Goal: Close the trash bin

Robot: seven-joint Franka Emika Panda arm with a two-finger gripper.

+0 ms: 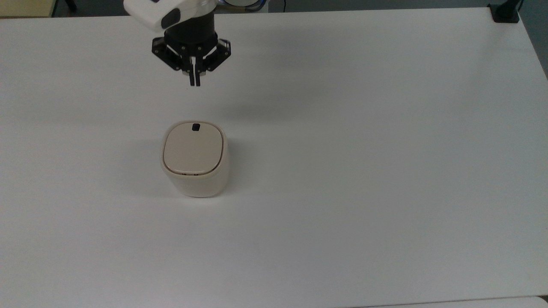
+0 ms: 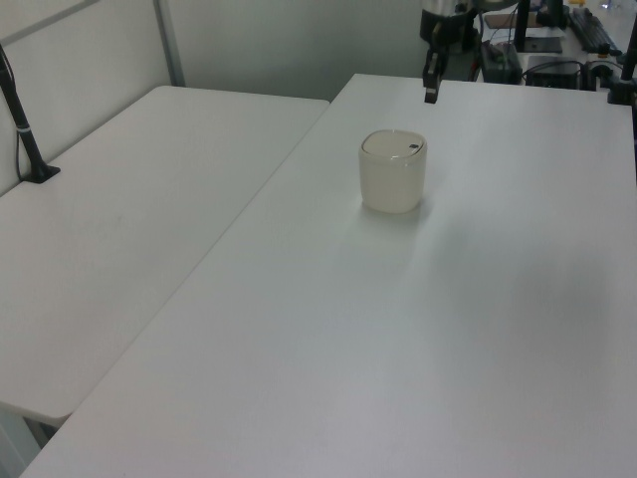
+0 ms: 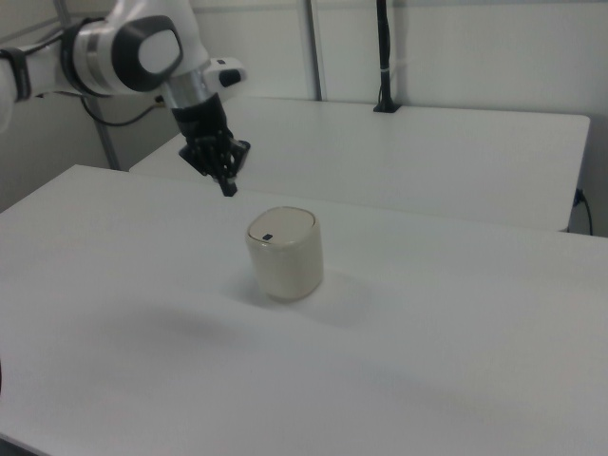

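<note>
White table point(image 1: 385, 171), matte, is filling most of the scene; a second white table point(image 2: 129, 219) is standing alongside it on the left view's left, with a black post point(image 2: 22, 119) clamped at its far left edge.

Item one: the trash bin point(image 1: 195, 160), cream-beige, rounded-square, is sitting upright on the table, left of centre in the top view. Its lid point(image 1: 194, 148) is lying flat and flush within the rim, closed, with the small black button point(image 1: 196, 127) showing at the lid's far edge.

Item two: my gripper point(image 1: 194, 81), black, is hanging in the air beyond the bin's far side, pointing down, well apart from the lid and touching nothing. I am holding my two fingers point(image 1: 197, 79) pressed nearly together, with nothing between them. In the right view my gripper point(image 3: 228, 189) is hovering above and to the right view's left of the bin point(image 3: 285, 253); in the left view it point(image 2: 430, 96) is hovering above the bin's point(image 2: 393, 171) far side.

Item three: my white arm point(image 3: 133, 52) is reaching in from the right view's upper left.
</note>
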